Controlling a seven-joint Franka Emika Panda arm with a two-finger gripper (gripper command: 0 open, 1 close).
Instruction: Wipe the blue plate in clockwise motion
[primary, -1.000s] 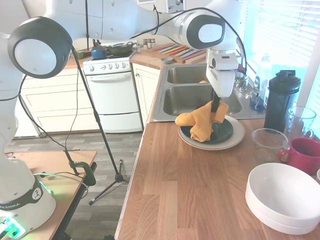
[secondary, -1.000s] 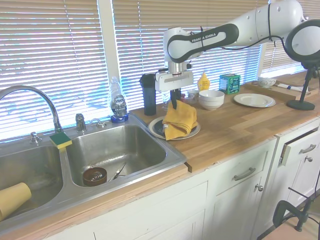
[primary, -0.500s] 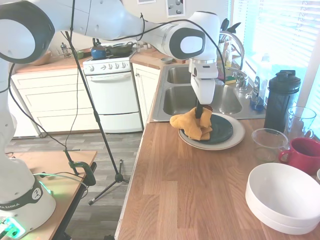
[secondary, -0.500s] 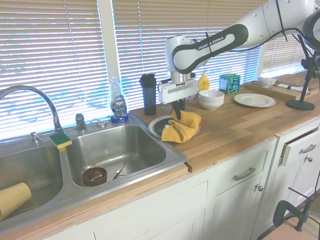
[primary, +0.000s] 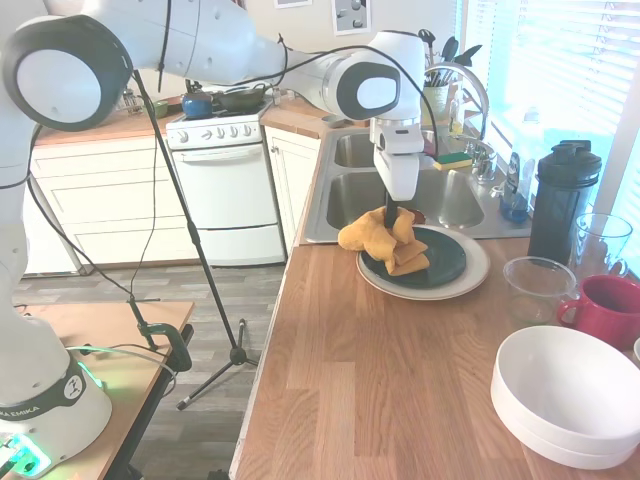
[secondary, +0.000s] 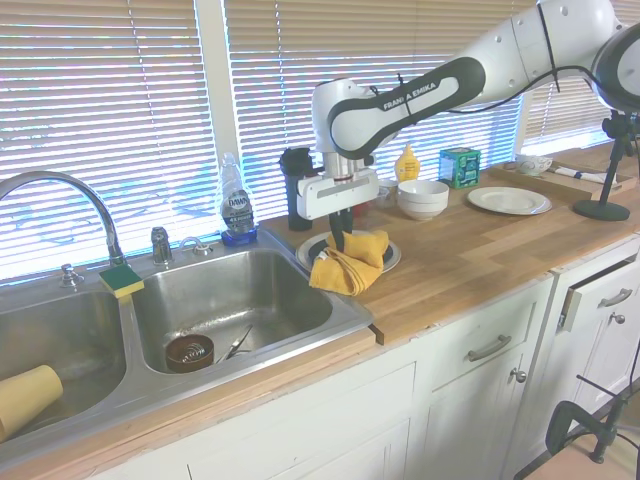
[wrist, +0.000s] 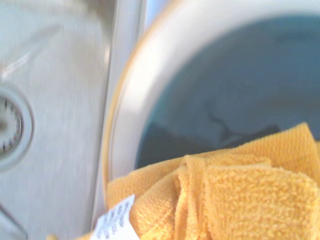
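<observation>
Cloth at the sink-side rim, most of the plate lies away from the jaws

The gripper (primary: 390, 212) points straight down with its jaws pinched shut on a bunched yellow-orange cloth (primary: 383, 238), pressing it onto the blue plate (primary: 438, 258). That plate sits nested on a wider cream plate (primary: 474, 272) on the wooden bench (primary: 400, 380), just beside the steel sink (primary: 360, 195). The cloth covers the plate's edge nearest the sink and the bench front, and part of it spills over the rim; the wrist view shows bare teal surface beyond the folds. So the uncovered part lies away from the jaws, toward the black shaker bottle (primary: 562, 200) and clear cup (primary: 536, 288). By my reading, a clockwise sweep has to carry the cloth round the rim into that bare part
</observation>
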